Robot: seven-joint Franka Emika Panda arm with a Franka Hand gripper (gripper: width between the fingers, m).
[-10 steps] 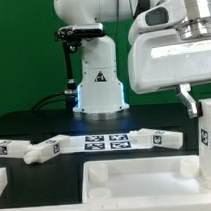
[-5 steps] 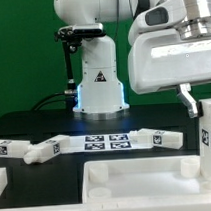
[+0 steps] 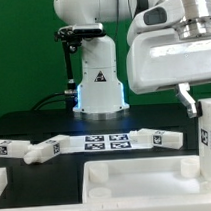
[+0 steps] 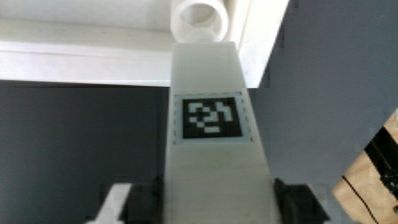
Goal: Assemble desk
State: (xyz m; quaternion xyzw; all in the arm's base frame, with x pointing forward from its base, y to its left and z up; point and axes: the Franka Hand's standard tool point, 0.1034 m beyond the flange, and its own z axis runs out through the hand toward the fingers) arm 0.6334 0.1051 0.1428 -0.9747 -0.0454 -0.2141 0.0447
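- the gripper (image 4: 210, 206) was closed on the upright leg (image 3: 208, 138); in the wrist view a finger (image 4: 125, 204) sat against each side face, pinching the leg between them
- the leg's square tag (image 4: 214, 117) faced the wrist camera, just beyond the fingers
- the upright leg stood vertical at the exterior view's right edge, its lower end down at the right end of the tabletop panel (image 3: 137, 177); whether it was seated there could not be told
- the tabletop panel lay flat, rim up, in the foreground on the black table (image 3: 57, 171)
- behind the panel, tagged left leg parts (image 3: 31, 149) lay on the table at the exterior view's left, and a loose leg (image 3: 160, 138) lay toward the right
- the marker board (image 3: 106, 144) lay flat between them, in front of the robot base (image 3: 97, 84)
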